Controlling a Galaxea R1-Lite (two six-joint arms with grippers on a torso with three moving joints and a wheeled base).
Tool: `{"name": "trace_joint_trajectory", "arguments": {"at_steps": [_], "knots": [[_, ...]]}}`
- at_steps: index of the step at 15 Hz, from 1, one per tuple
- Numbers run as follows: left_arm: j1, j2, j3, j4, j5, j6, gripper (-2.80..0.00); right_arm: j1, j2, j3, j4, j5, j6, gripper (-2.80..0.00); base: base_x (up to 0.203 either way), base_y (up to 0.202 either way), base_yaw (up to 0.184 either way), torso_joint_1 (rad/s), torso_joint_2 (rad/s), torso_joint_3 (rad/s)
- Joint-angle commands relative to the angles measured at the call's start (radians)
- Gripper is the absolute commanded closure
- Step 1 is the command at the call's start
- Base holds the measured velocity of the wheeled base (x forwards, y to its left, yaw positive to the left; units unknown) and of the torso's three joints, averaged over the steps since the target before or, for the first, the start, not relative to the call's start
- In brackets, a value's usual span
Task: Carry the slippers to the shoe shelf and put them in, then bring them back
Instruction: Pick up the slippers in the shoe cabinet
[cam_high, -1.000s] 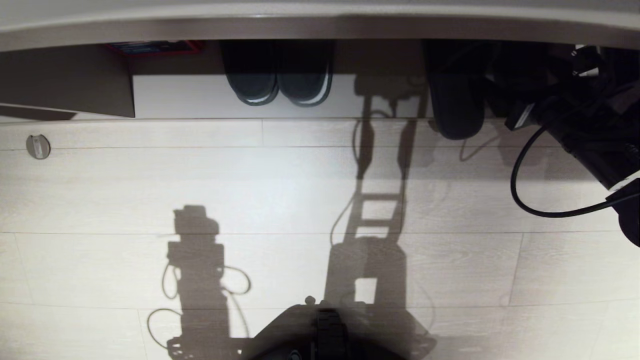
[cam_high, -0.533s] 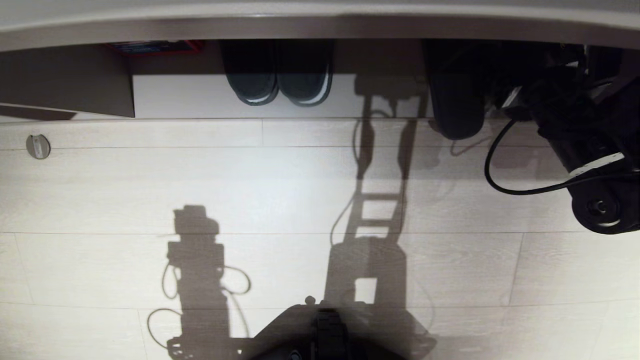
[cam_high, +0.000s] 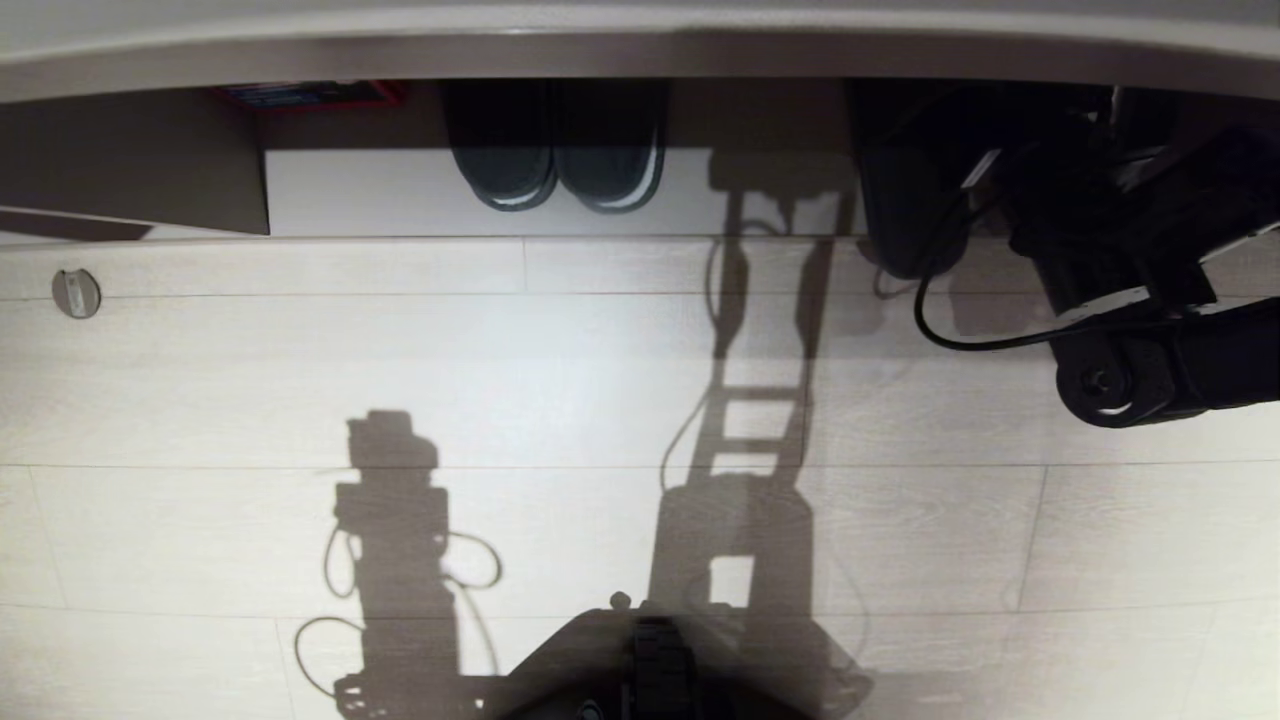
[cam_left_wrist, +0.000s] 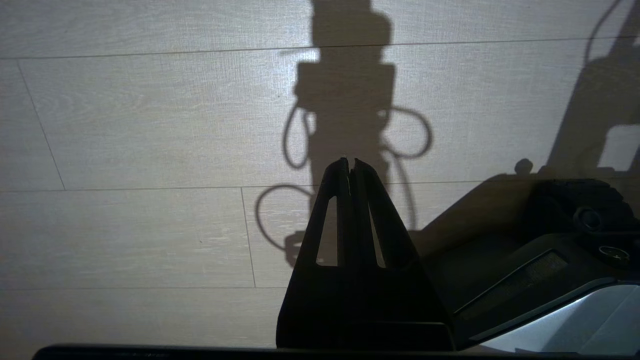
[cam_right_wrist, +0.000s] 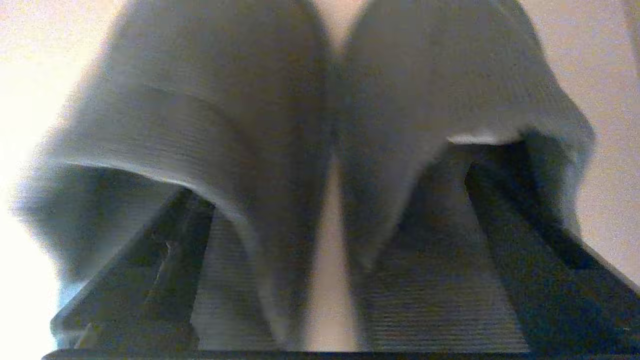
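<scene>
Here, shoe shelf (cam_high: 900, 120) holding slippers (cam_right_wrist: 320, 125), right gripper (cam_right_wrist: 320, 280) fingers spread inside them, grip unclear.

head camera looks steeply down onto pale wood-plank floor (cam_high: 560, 350) from well above. left wrist camera faces the same floor, nearer, sharing the robot's shadow. right wrist camera sits very close behind dark grey fabric slippers (cam_right_wrist: 280, 125).
</scene>
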Motion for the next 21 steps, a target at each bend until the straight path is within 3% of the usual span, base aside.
{"name": "trace_joint_trajectory", "arguments": {"at_steps": [1,13,18,21], "knots": [[0.000,0.000,0.000,-0.001,-0.001,0.000,0.00,0.005,0.037,-0.018,-0.015,-0.003,0.006,0.00,0.000,0.000,0.000,0.000,0.00,0.000],[0.000,0.000,0.000,0.001,0.002,-0.002,0.00,0.011,0.008,-0.020,-0.015,-0.012,0.037,0.00,0.000,0.000,0.000,0.000,0.00,0.000],[0.000,0.000,0.000,0.001,0.002,-0.002,0.00,0.032,-0.220,0.230,0.076,-0.009,0.069,0.00,0.000,0.000,0.000,0.000,0.00,0.000],[0.000,0.000,0.000,0.001,0.002,0.000,0.00,0.086,-0.404,0.418,0.140,-0.004,0.078,0.00,0.000,0.000,0.000,0.000,0.00,0.000]]}}
